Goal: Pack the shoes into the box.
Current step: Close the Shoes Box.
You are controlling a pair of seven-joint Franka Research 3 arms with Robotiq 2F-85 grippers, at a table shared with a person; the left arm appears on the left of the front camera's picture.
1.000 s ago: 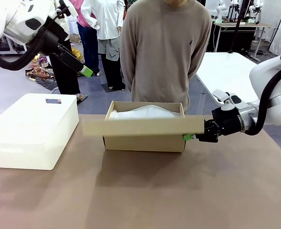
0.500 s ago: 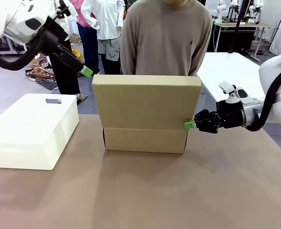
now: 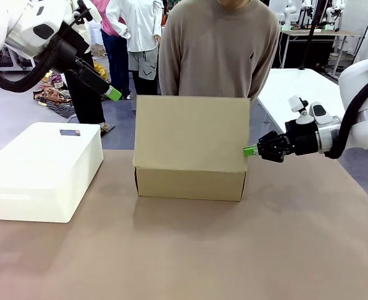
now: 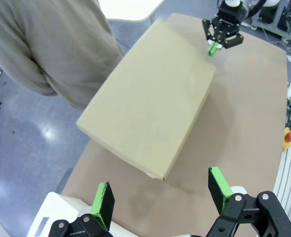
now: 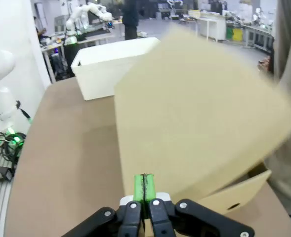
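Swinging down fast, the flap lid (image 3: 191, 132) of the box (image 3: 190, 184) has gone from raised and open to standing tilted over the box, so the white paper inside is now covered. Meanwhile the right tool (image 3: 251, 150) has lifted a little and pulled back to just beside the lid's right edge.

The box sits in the middle of the brown surface (image 3: 184, 250), right in front of the person in the tan sweater (image 3: 218, 50). No shoes can be seen with the lid in the way.

This looks like the closing step, the lid coming down over the box. Next the lid likely needs a soft push until it lies flat on the box's rim.

The right tool is clenched, with its green pads (image 5: 144, 186) pressed together and nothing between them. It seems to touch the lid edge or nearly so; which one is hard to tell.

The left tool (image 3: 113, 94) hangs high above the white bin (image 3: 43, 172), well apart from the box. In its wrist view its fingers (image 4: 103, 200) stand wide apart, holding nothing.
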